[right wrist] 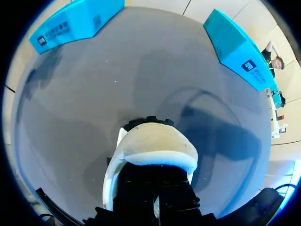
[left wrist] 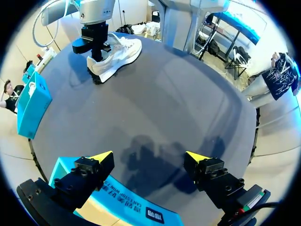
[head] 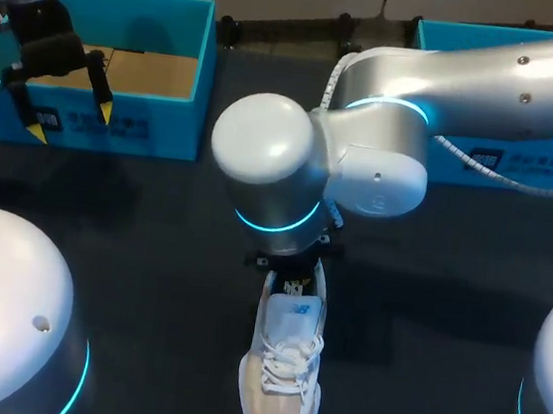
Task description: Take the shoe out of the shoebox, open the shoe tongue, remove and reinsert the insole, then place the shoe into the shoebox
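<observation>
The shoe (head: 283, 368), a white and beige lace-up trainer, stands upright on its sole on the dark table (head: 151, 253), out of any box, close to the middle of the table's near edge. Its toe points at that edge and its heel faces the far side. The laces are tied across the front, and the tongue shows white above them.

The right arm (head: 450, 87) comes in from the right side and bends down over the heel end of the shoe. The right gripper (left wrist: 94, 44) reaches straight down into the shoe's opening. In the right wrist view its black body fills the opening just behind the padded heel collar, and its tips are hidden inside the shoe, so though it is shut, I cannot tell whether it has hold of anything.

At the table's far left corner sits a blue shoebox (head: 87, 116), open on top with a brown cardboard floor showing. The left gripper (head: 69, 122) hangs over this box's near wall, spread wide, with nothing between its yellow tips, well apart from the shoe.

A second blue box (head: 531, 166) lies at the far right corner, partly hidden behind the right arm
</observation>
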`<state>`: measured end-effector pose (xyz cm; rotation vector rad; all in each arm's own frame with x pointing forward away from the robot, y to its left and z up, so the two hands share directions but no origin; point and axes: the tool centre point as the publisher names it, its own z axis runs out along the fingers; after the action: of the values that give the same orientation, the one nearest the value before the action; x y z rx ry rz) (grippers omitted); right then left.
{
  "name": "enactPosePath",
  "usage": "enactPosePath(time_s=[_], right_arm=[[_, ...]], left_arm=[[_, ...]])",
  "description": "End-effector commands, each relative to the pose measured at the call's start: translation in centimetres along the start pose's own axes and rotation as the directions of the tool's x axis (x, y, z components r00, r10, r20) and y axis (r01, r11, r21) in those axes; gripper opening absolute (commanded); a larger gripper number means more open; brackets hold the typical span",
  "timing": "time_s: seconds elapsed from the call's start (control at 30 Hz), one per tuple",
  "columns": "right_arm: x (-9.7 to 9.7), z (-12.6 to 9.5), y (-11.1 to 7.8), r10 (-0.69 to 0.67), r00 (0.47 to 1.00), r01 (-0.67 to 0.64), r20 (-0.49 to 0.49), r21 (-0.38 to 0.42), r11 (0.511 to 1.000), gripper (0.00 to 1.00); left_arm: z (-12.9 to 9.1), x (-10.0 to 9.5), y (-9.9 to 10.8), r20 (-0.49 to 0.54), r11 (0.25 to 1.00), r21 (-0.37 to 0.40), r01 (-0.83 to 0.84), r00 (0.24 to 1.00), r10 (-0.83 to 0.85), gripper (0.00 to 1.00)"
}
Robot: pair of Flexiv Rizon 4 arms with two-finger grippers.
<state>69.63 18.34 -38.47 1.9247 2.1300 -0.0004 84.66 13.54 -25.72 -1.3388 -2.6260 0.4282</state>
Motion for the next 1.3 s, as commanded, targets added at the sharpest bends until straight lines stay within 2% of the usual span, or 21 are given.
enactPosePath(time_s=[0.03,0.3,0.57,0.8,0.9,1.13,1.3], right_arm=[[0.8,-1.1,-0.8,0.353,0.930,-0.349,0.106,-0.055,0.935,0.00],[0.8,-2.1,-1.3,0.367,0.910,-0.358,0.193,-0.081,0.930,0.00],[0.7,1.0,-1.6,0.380,0.887,-0.387,0.262,-0.025,0.922,0.00],[1.2,2.8,-2.4,0.390,0.885,-0.407,0.255,0.017,0.913,0.00],[1.4,2.5,-2.6,0.390,0.887,-0.407,0.247,0.018,0.913,0.00],[1.3,-0.2,-2.7,0.400,0.876,-0.403,0.271,-0.046,0.914,0.00],[1.5,-0.5,-2.7,0.426,0.875,-0.435,0.231,-0.015,0.900,0.00]], left_arm=[[-0.1,0.0,0.1,-0.003,1.000,-0.001,-0.001,1.000,0.001,1.00],[-0.1,0.0,0.1,-0.003,1.000,-0.001,-0.001,1.000,0.001,1.00],[-0.1,0.0,0.1,-0.003,1.000,-0.001,-0.001,1.000,0.001,1.00],[-0.1,0.0,0.1,-0.003,1.000,-0.001,-0.001,1.000,0.001,1.00],[-0.1,0.0,0.1,-0.003,1.000,-0.001,-0.001,1.000,0.001,1.00],[-0.1,0.0,0.1,-0.003,1.000,-0.001,-0.001,1.000,0.001,1.00],[-0.1,0.0,0.1,-0.003,1.000,-0.001,-0.001,1.000,0.001,1.00]])
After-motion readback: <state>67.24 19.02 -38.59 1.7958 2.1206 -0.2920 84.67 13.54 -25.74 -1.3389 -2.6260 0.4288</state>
